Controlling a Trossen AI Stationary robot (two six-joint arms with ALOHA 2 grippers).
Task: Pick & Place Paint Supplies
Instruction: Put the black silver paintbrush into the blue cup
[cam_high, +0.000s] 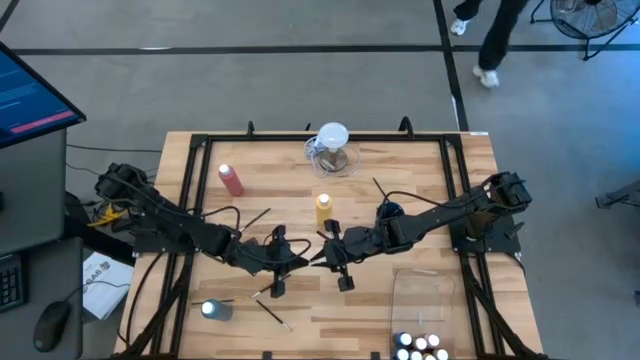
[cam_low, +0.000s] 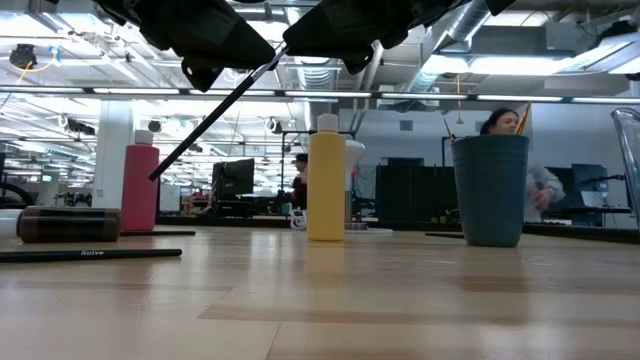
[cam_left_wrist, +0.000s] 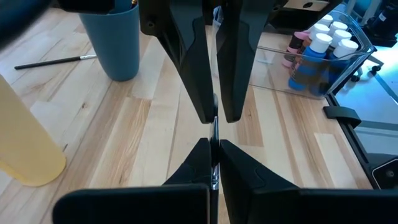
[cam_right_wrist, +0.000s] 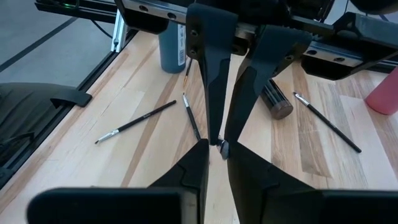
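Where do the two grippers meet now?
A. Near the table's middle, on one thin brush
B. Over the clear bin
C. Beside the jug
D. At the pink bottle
A: the left gripper and the right gripper face tip to tip mid-table, the left closed on a thin brush, the right still part open around it.

My two grippers meet tip to tip mid-table on one thin dark paintbrush (cam_low: 205, 118), held tilted in the air. Yellow bottle (cam_high: 323, 208) upright just behind; pink-red bottle (cam_high: 231, 179) upright far left. Loose brushes (cam_right_wrist: 135, 122) lie flat near front. White-capped small bottles (cam_high: 420, 346) sit in clear bin, front right.
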